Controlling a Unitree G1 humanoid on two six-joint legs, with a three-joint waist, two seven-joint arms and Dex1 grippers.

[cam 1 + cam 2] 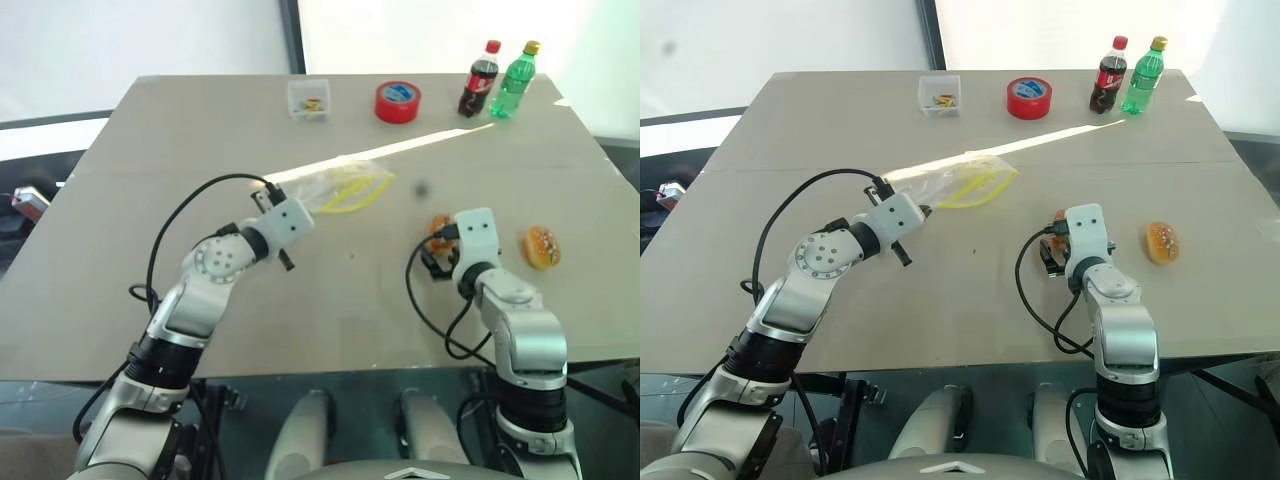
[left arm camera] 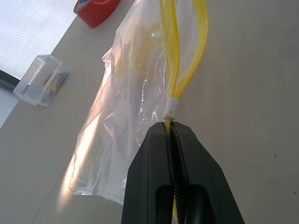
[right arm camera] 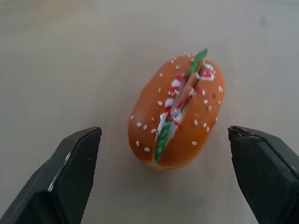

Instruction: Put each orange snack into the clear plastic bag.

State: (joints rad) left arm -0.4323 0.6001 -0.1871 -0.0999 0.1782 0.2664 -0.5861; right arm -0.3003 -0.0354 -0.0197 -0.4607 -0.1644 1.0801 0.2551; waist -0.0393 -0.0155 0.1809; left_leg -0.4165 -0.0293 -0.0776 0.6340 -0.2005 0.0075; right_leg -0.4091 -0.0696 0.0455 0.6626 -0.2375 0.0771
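Observation:
The clear plastic bag [image 1: 345, 185] lies crinkled in the middle of the table, its yellow strip [image 2: 180, 79] running towards my left gripper [image 2: 170, 127]. That gripper is shut on the end of the strip. One orange snack [image 3: 180, 114], a sesame bun with a red and green band, lies on the table just ahead of my right gripper [image 3: 163, 133]. The black fingers [image 3: 70, 177] of that gripper are spread wide on either side of it without touching it. A second orange snack [image 1: 541, 246] sits to the right of the right arm, apart from both grippers.
Along the far edge of the table stand a small clear box [image 1: 308, 100], a red tape roll [image 1: 397, 101], a cola bottle [image 1: 480, 78] and a green bottle [image 1: 514, 80]. Black cables loop off both wrists over the grey table [image 1: 340, 300].

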